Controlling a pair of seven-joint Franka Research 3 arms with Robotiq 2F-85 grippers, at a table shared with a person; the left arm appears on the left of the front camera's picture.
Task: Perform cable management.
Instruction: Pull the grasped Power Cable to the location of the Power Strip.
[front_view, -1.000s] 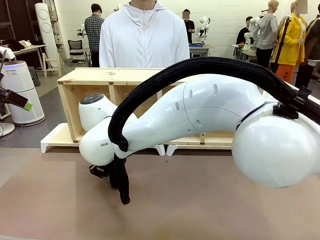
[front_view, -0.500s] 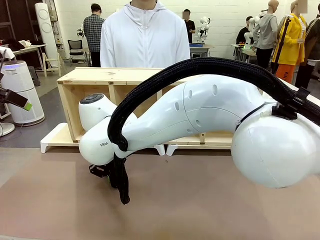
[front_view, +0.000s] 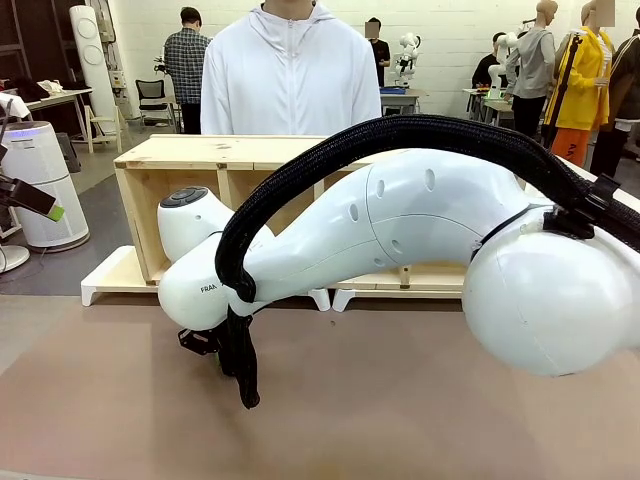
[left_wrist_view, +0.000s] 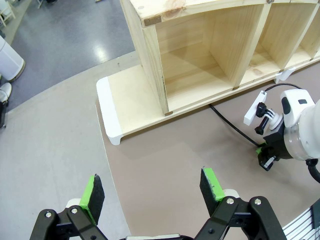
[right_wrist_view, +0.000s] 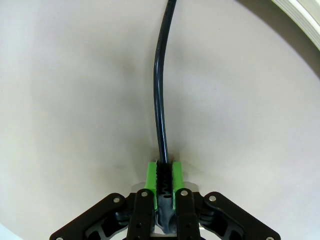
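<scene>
The cable (right_wrist_view: 160, 90) is a thin glossy black cord lying on the brown table and running straight away from my right gripper (right_wrist_view: 163, 172), which is shut on its near end between the green pads. The left wrist view shows the same cable (left_wrist_view: 232, 125) coming out from under the wooden shelf to the right gripper (left_wrist_view: 263, 156), which is low on the table. My left gripper (left_wrist_view: 151, 187) hangs high above the table's left part, open, with nothing between its fingers. The right arm (front_view: 400, 220) reaches across the table to the left.
A wooden shelf unit (front_view: 200, 155) on a white base (left_wrist_view: 107, 107) stands across the far side of the table. A person in a white hoodie (front_view: 290, 80) stands behind it. A thick braided hose (front_view: 240, 370) runs along the right arm to the wrist.
</scene>
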